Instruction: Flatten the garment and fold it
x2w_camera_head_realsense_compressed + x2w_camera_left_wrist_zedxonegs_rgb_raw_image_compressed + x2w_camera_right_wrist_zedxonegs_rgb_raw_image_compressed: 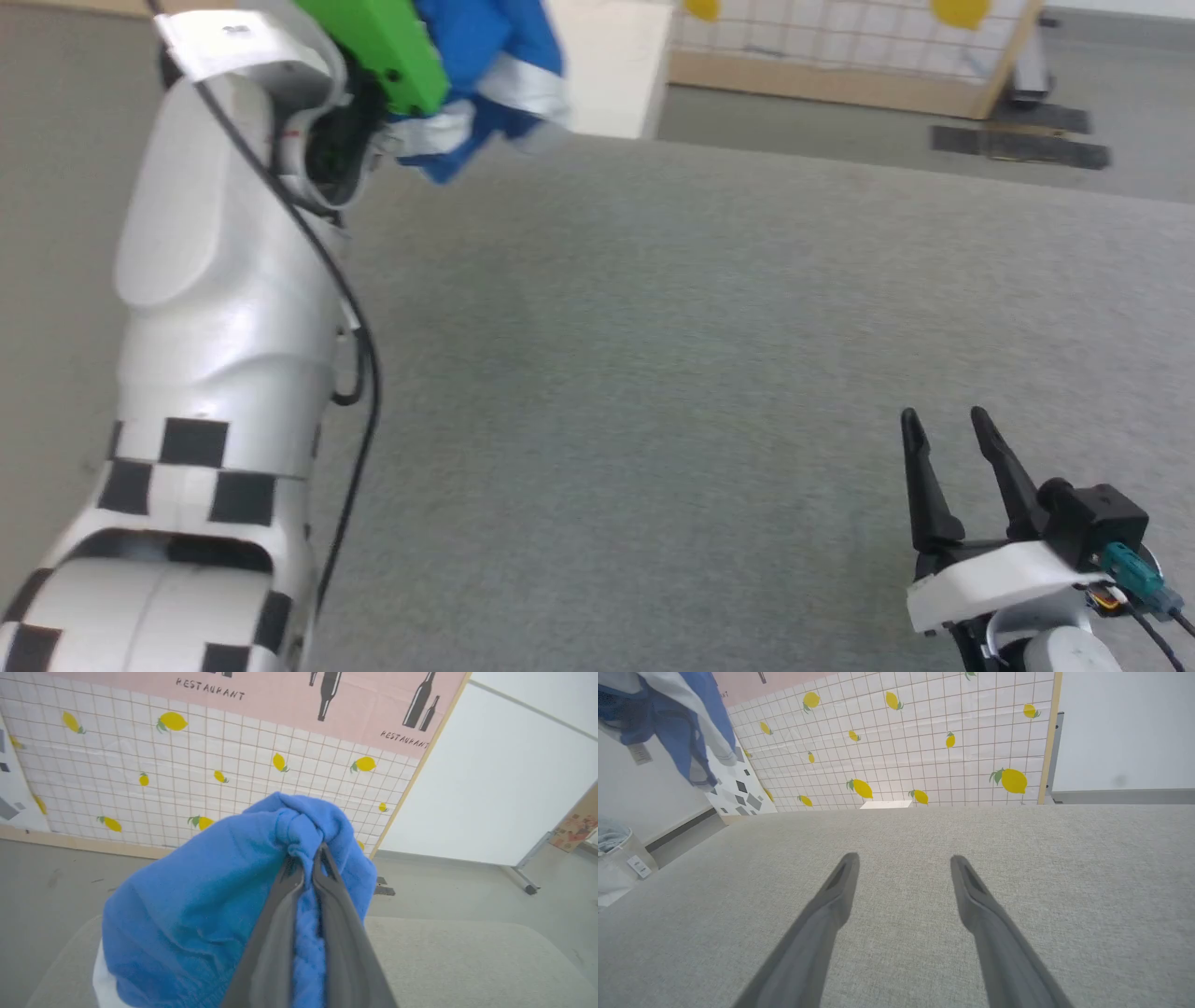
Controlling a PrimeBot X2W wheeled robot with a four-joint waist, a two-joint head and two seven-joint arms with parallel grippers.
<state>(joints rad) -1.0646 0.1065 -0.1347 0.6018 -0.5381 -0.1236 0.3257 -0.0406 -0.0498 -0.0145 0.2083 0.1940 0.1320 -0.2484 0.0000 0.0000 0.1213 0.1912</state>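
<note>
Right, head view first: the left arm (224,280) is up high, and the garment (495,56) hangs bunched off its end, blue with white stripes, well clear of the grey desk (653,373) below. The right hand (943,420) sits low over the desk, its 2 fingers apart and holding nothing, with the shorts far up and across from it.

Over to the left wrist view: the left hand (306,858) is pinched tight on a knot of blue fabric. Cloth is squeezed between the 2 fingers, and the rest droops around and under them.

Right wrist view now: there's a wide gap between the fingers and bare desk beneath them. The garment dangles off to that hand's upper left, a small white tag (640,753) showing.

My read: this is the lift-and-carry stage, flattening not yet begun. Next it calls for lowering the bundle onto the desk, then the free hand catching an edge, likely the waistband, to spread it.
</note>
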